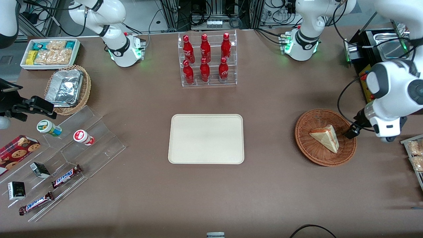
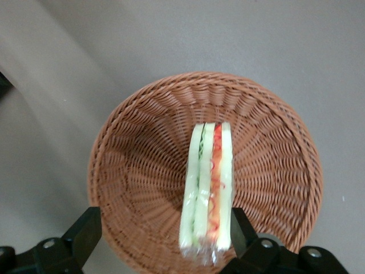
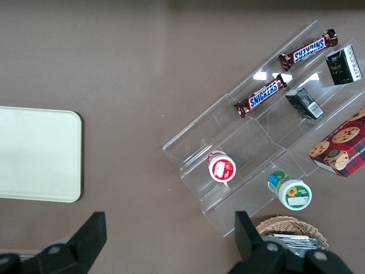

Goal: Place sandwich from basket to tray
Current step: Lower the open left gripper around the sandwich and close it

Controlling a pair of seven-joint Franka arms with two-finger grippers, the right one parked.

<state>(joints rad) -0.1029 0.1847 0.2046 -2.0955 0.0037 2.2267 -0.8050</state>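
one table [image 1: 281,185], brown, carries everything. one tray [image 1: 206,138], cream, rounded corners, low rim, lying flat near the middle of the table. one clear rack [image 1: 209,59] holding six red bottles, three in each of two rows, farther from the front camera than the tray. one basket [image 1: 314,155], reddish-brown wicker, round and shallow, toward my working end of the table and well apart from the tray. one sandwich [image 1: 325,138] lies in the basket: a triangular wedge, pale bread faces, tip pointing toward the front camera. from my wrist its cut edge [image 2: 208,188] shows three pale bread layers with a green strip and a red strip between them, all under clear wrap. my gripper [image 1: 351,131] hovers above the basket rim, just beside the sandwich; fingers [image 2: 85,231] spread wide, nothing between them, one finger close to the wrapped end of the wedge, contact not discernible. two snickers bars [image 1: 66,176] lie on the stepped clear stand at the parked arm's end.
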